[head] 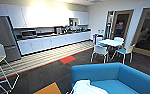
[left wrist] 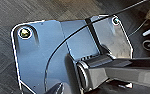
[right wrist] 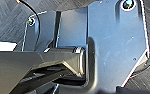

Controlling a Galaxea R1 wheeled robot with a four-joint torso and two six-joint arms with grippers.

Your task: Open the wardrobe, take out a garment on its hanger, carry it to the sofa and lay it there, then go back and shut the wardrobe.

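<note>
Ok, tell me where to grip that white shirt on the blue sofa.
The white shirt lies bunched up on the sofa seat near its front edge. No hanger hook can be made out, so pinching the rumpled upper edge from above, on the open front side, seems best.

The sofa (head: 116, 77) sits nearest the camera at the lower right, with the garment (head: 87, 88) lying on its seat. Behind it to the right, a small table (head: 111, 42) stands ringed by chairs (head: 100, 52) (doors behind them). A counter (head: 53, 40) runs along the far wall, a refrigerator (head: 4, 37) at its left end.
</note>
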